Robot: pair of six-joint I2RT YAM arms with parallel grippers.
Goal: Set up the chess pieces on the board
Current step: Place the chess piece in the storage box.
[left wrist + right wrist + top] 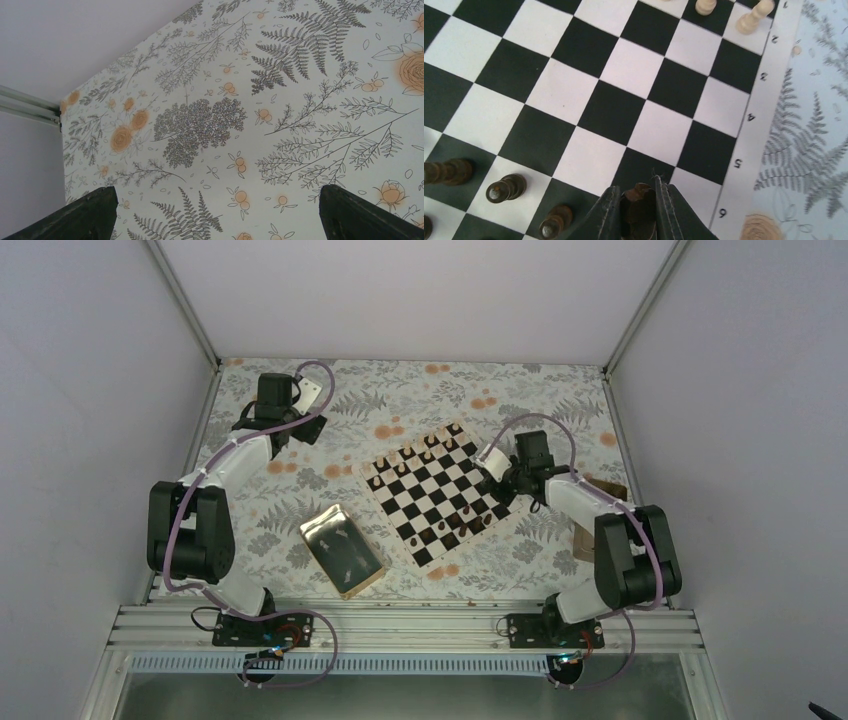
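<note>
The board (436,492) lies tilted in the table's middle, with light tan pieces (415,452) along its far side and dark brown pieces (462,521) along its near side. My right gripper (497,477) is over the board's right edge. In the right wrist view it (638,200) is shut on a dark brown piece (638,205) above the squares by rim number 6. Other dark pieces (506,187) stand at lower left, and light pieces (751,17) at the top. My left gripper (283,427) is open and empty over bare cloth at far left; its fingertips (95,215) are wide apart.
A shiny gold tray (341,550) lies left of the board near the front edge. A small tan open box (590,510) sits behind my right arm. Grey walls enclose the table on three sides.
</note>
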